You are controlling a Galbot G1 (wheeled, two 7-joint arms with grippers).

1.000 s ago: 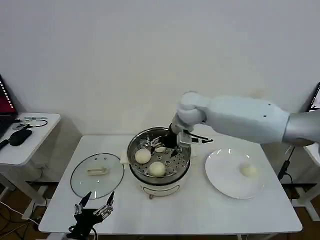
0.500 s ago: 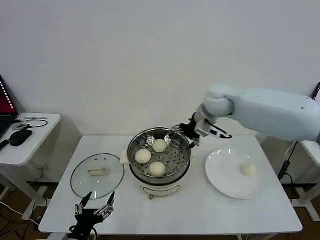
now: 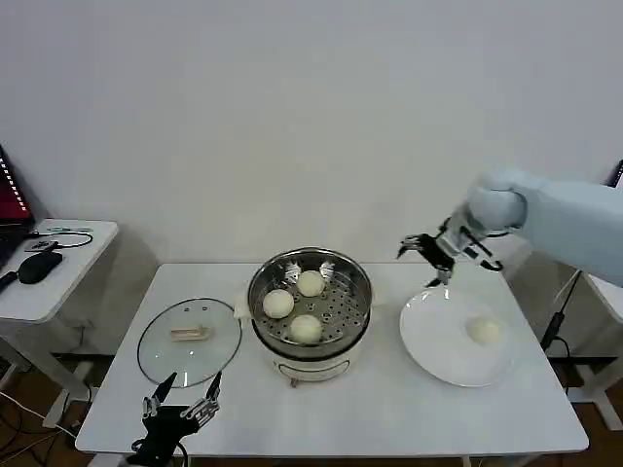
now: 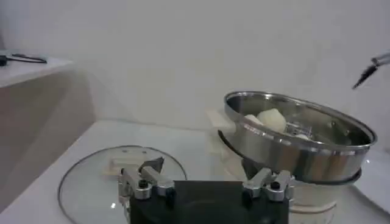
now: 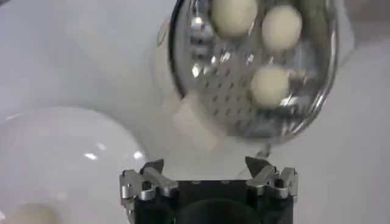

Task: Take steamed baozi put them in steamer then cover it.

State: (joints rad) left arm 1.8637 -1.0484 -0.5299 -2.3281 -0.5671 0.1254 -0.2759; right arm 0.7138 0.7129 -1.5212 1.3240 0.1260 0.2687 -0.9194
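Now three baozi [image 3: 306, 329] seen in steamer [image 3: 362, 313] at table centre; fourth bun [image 3: 483, 331] left on plate [image 3: 428, 341], right side. Right gripper [image 3: 435, 255] spread, empty, hung above plate's far edge, nearer arm. Left gripper [image 3: 182, 399] splayed, parked at near-left edge beside cover [image 3: 156, 355].

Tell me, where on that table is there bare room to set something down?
The table's front strip, before the steamer and plate, is bare, as is its far left corner behind the cover. The middle is crowded: cover, steamer and plate in a row, the right claw above the plate.
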